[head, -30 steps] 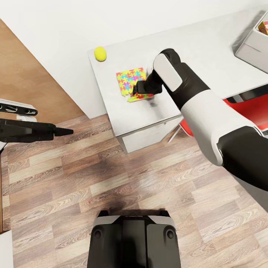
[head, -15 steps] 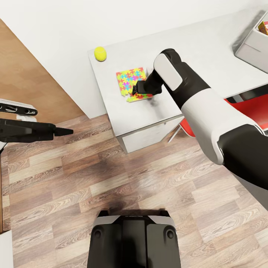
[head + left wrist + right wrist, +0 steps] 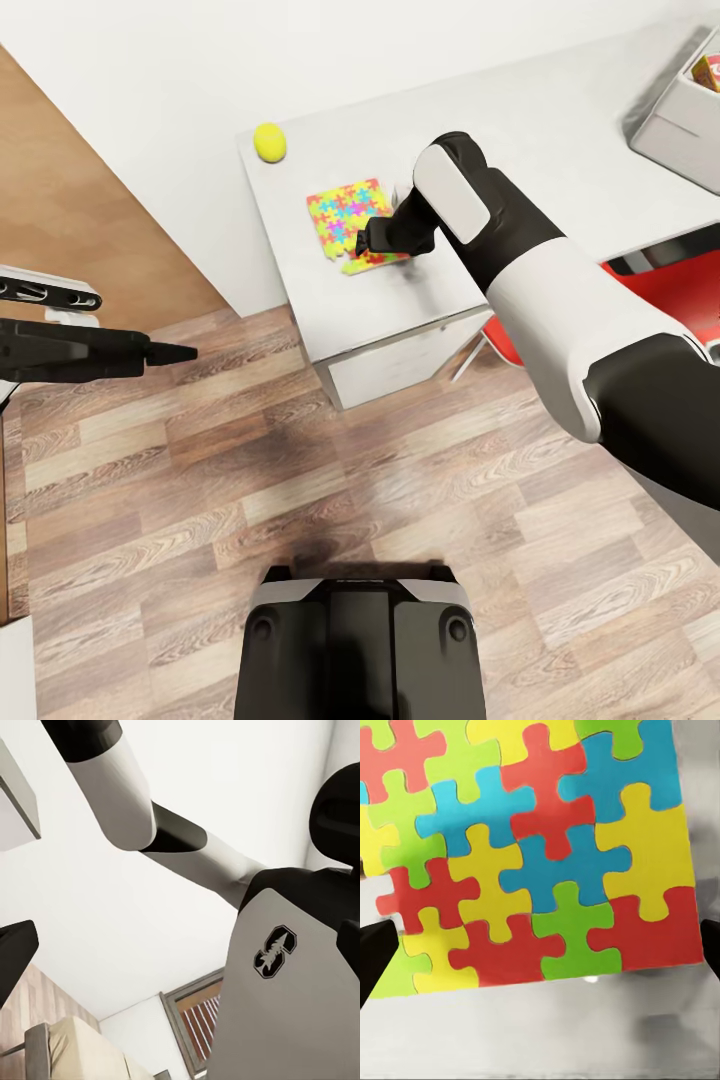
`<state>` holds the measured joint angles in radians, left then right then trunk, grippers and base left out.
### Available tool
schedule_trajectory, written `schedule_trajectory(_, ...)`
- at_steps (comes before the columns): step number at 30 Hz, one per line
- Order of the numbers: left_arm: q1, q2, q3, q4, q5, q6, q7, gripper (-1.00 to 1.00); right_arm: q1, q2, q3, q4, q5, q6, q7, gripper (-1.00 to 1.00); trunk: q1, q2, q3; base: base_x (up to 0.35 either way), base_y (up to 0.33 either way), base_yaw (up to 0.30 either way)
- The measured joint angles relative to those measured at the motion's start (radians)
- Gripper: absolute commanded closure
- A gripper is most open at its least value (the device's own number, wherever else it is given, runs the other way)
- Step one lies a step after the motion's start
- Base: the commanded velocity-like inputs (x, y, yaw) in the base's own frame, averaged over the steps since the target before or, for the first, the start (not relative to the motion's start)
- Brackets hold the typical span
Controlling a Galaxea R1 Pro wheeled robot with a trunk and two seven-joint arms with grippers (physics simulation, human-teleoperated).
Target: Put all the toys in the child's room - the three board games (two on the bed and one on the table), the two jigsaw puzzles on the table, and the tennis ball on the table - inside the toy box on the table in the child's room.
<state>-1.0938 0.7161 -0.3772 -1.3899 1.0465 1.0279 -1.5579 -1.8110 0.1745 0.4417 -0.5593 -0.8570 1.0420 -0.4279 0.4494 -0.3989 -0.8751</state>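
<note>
One jigsaw puzzle lies on the pale grey table [image 3: 330, 300], with a gap in its near edge [image 3: 364, 263]. My right gripper [image 3: 367, 238] [image 3: 540, 960] is open and low over the puzzle's near edge, with its dark fingertips [image 3: 371, 952] on either side of the puzzle. The yellow tennis ball [image 3: 268, 142] rests near the table's far corner. At the right end stands the grey toy box [image 3: 665, 125], with a board game [image 3: 708, 70] inside it. My left gripper [image 3: 165, 352] hangs open over the floor, far from the table.
A red chair [image 3: 655, 285] is tucked under the table beside my right arm. White drawers [image 3: 395, 365] front the table's end. Wooden floor lies between my base [image 3: 360, 640] and the table. The left wrist view catches a beige bed [image 3: 75, 1050].
The puzzle has slid slightly left across the table, away from the right gripper. Both arms have hardly moved.
</note>
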Motion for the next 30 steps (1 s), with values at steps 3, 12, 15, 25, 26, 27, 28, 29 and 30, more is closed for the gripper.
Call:
schedule_trajectory(3,0.000,0.000,-0.001,0.000,0.000,0.000,0.001,-1.00,0.000,0.000,0.000,-0.002,0.003,0.001,0.000,-1.00,0.000,0.000,0.000,-0.066,0.000,0.000)
schedule_trajectory(12,0.000,-0.001,-0.003,0.000,0.000,0.000,0.002,-1.00,0.000,0.000,0.000,-0.003,0.006,0.002,-0.001,-1.00,0.000,0.000,0.000,-0.061,0.000,0.000)
schedule_trajectory(15,0.000,-0.001,-0.003,0.000,0.000,0.000,0.003,-1.00,0.000,0.000,-0.001,-0.002,0.005,0.002,-0.001,-1.00,0.000,0.000,0.000,-0.049,0.000,0.000)
schedule_trajectory(25,0.000,-0.001,-0.003,0.000,-0.001,0.000,0.005,-1.00,0.000,0.000,0.000,-0.002,0.007,0.003,-0.001,-1.00,0.000,0.000,0.000,-0.104,0.007,0.000)
schedule_trajectory(26,0.000,-0.001,-0.003,0.000,-0.001,0.000,0.005,-1.00,0.000,0.000,0.001,-0.001,0.005,0.002,-0.001,-1.00,0.000,0.000,0.000,-0.082,0.009,0.000)
schedule_trajectory(27,0.000,-0.001,-0.003,0.000,-0.001,0.000,0.005,-1.00,0.000,0.000,0.000,-0.002,0.005,0.002,-0.002,-1.00,0.000,0.000,0.000,-0.105,0.006,0.000)
schedule_trajectory(28,0.000,-0.001,-0.003,0.000,-0.001,0.000,0.006,-1.00,0.000,0.000,0.000,-0.004,0.010,0.004,0.000,-1.00,0.000,0.000,0.000,-0.118,0.005,0.000)
schedule_trajectory(29,0.000,-0.001,-0.003,0.000,-0.002,0.000,0.006,-1.00,0.001,0.000,0.000,-0.003,0.008,0.002,-0.002,-1.00,0.000,0.000,0.000,-0.142,0.003,0.000)
schedule_trajectory(30,0.000,-0.001,-0.003,0.000,-0.002,0.000,0.006,-1.00,0.000,0.000,0.000,-0.003,0.010,0.003,-0.002,-1.00,0.000,0.000,0.000,-0.139,0.002,0.000)
